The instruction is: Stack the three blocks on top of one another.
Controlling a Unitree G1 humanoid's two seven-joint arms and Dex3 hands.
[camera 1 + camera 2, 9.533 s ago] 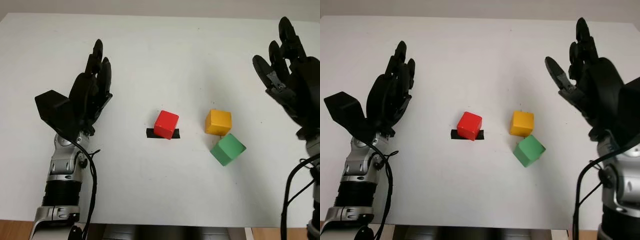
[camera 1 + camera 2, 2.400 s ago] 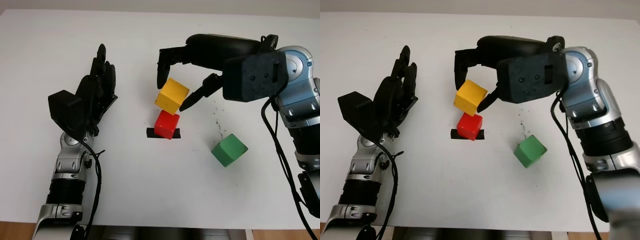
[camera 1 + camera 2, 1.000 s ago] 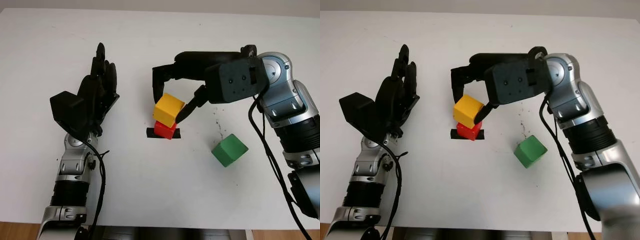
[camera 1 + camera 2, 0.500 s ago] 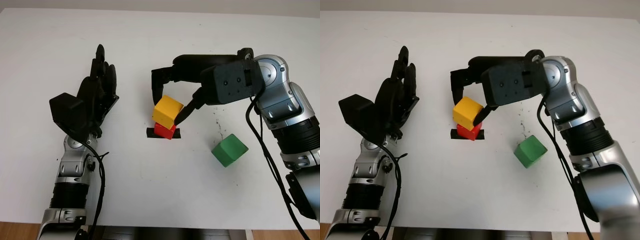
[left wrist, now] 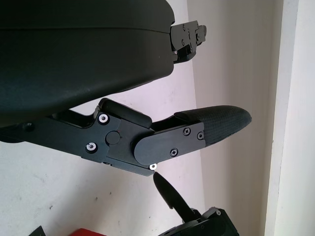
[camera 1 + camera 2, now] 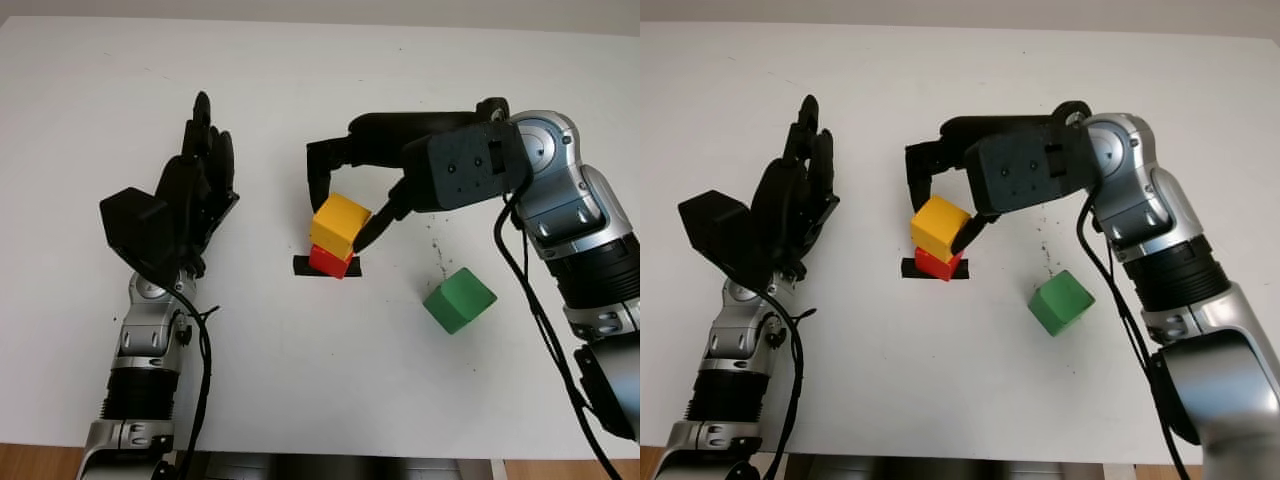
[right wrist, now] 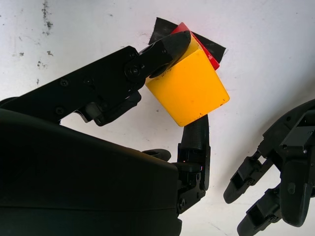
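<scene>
The right hand (image 6: pixel 345 195) pinches the yellow block (image 6: pixel 340 224) on the red block (image 6: pixel 328 261) to seat tier 2, left hand (image 6: pixel 190 200) open far left.

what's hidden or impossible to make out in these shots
- Red cube block: mostly covered by the yellow cube block in both eye views and the right wrist view.
- Whether yellow sits flush on red: the contact face is hidden under yellow.
- Black tape strip: its middle is under the red block.
- Right hand: the fingertip pad touching yellow's far side faces away.
</scene>
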